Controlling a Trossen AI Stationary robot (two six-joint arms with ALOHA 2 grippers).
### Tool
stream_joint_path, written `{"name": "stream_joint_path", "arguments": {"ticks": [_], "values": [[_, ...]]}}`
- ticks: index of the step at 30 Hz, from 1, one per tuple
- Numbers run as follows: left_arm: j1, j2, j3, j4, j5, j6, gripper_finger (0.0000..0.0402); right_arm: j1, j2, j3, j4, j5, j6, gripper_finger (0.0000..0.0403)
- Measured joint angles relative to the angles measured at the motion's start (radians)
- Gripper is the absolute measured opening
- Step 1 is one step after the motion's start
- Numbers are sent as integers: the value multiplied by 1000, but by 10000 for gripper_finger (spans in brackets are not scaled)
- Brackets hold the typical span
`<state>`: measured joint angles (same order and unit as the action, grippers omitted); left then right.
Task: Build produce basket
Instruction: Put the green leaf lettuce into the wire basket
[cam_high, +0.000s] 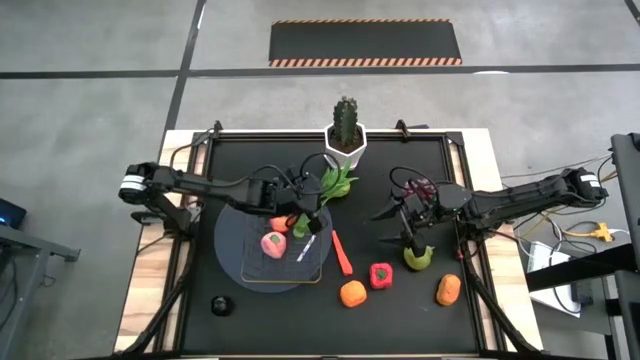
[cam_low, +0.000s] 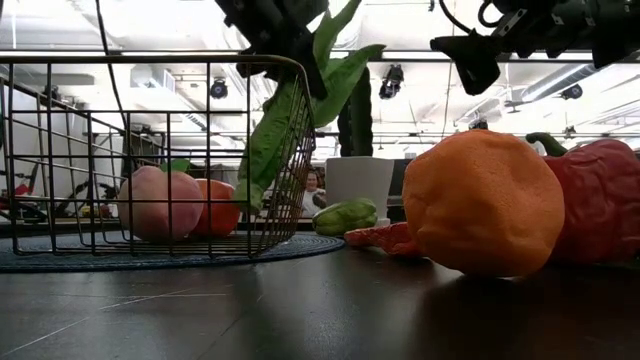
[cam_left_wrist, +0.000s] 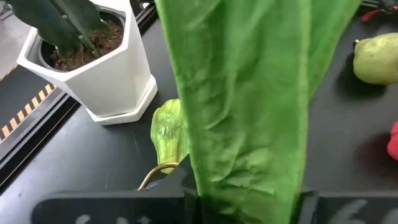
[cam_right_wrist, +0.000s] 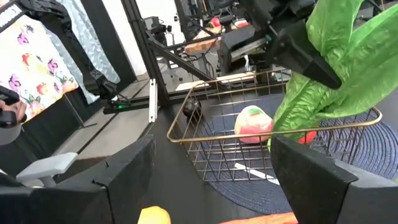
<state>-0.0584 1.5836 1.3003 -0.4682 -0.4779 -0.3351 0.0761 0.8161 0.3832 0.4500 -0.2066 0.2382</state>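
Note:
The wire basket stands on a round grey-blue disc left of centre. In it lie a pink apple and a red-orange fruit. My left gripper is over the basket's far right corner, shut on a long green leafy stalk. My right gripper is open and empty, above a green pear on the right. A carrot, a red pepper and two oranges lie on the table. My left gripper pinches the leafy stalk between its two fingers, part-way along its length. The fingers come from above, slanting down. The stalk is lifted clear; its leaf tips stick up past the gripper and its lower end hangs by the basket's right wall.
A white pot with a cactus stands at the far middle, just behind the stalk. A small pale green vegetable lies next to the pot. Purple grapes lie beside my right arm. A small black object sits near left.

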Motion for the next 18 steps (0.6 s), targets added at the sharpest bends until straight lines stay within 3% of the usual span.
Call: {"name": "stream_joint_path", "arguments": {"ticks": [18], "values": [[6, 2, 0, 6, 0, 10, 181, 0, 5, 0, -35, -2, 40, 299]]}}
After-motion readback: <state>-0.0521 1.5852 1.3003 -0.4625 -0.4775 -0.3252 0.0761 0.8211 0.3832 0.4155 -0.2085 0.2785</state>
